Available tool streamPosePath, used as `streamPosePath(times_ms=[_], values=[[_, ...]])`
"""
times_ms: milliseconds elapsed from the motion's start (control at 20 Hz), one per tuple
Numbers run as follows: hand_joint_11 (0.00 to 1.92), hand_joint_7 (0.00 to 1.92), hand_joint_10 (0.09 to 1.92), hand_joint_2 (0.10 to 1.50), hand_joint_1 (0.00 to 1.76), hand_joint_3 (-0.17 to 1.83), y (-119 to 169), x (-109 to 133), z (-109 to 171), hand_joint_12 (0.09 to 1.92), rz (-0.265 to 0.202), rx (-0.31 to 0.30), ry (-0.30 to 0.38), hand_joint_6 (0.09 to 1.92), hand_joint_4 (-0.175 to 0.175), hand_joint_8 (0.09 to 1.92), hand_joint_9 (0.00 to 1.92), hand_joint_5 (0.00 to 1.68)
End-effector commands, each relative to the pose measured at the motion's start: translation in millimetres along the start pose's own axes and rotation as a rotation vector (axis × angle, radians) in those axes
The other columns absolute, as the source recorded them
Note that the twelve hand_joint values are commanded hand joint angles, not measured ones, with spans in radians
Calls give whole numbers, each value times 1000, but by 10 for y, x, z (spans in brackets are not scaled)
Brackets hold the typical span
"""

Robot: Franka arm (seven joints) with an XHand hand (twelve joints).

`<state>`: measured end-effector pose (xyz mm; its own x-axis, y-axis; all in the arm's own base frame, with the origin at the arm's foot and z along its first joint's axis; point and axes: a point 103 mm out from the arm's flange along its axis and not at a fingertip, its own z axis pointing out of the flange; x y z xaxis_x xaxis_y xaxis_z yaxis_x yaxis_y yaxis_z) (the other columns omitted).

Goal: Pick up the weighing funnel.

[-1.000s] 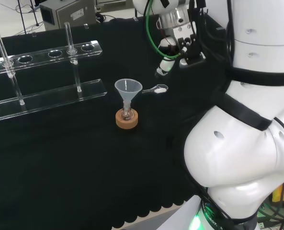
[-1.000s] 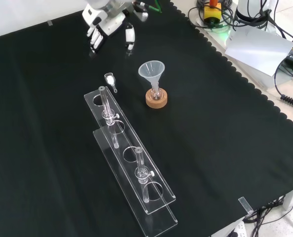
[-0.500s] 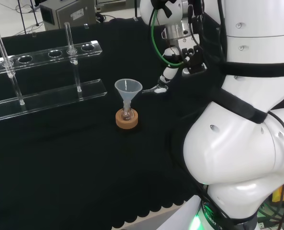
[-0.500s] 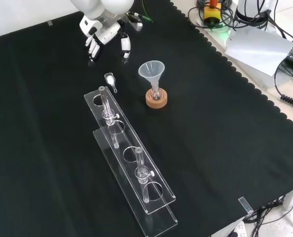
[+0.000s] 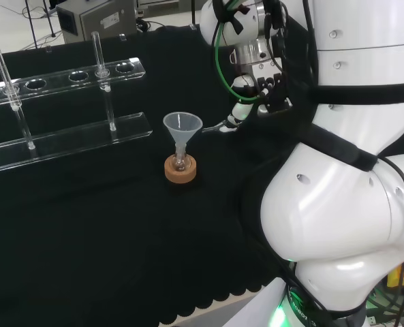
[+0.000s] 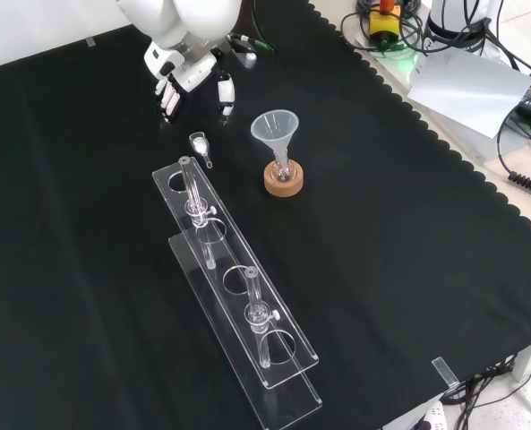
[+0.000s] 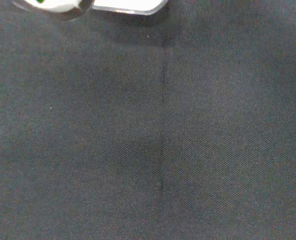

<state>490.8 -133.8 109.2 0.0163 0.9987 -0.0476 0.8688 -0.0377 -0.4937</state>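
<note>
Weighing funnel on cloth: probably light, slick, brittle; pinch across its scoop; hand nearby, fingers apart, empty.

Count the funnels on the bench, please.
2: the big funnel stands in a flask on the cork ring; the weighing funnel lies on the cloth, left of it in the front view.

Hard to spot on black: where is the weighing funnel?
Front view: the weighing funnel lies on the cloth left of the funnel, just below the robot hand.
</note>
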Motion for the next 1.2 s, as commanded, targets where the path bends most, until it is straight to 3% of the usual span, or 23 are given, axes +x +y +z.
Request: streamPosePath(times_ms=[50,900,1200], values=[[270,332,642,641,810,528,87,4,107,1363,5,-3,-10,87,-81,713,576,527],[304,350,637,625,852,558,201,15,227,1351,-1,-22,-20,98,-78,716,599,574],[334,393,596,604,876,596,208,25,239,1329,-13,-32,-30,295,-70,696,641,570]])
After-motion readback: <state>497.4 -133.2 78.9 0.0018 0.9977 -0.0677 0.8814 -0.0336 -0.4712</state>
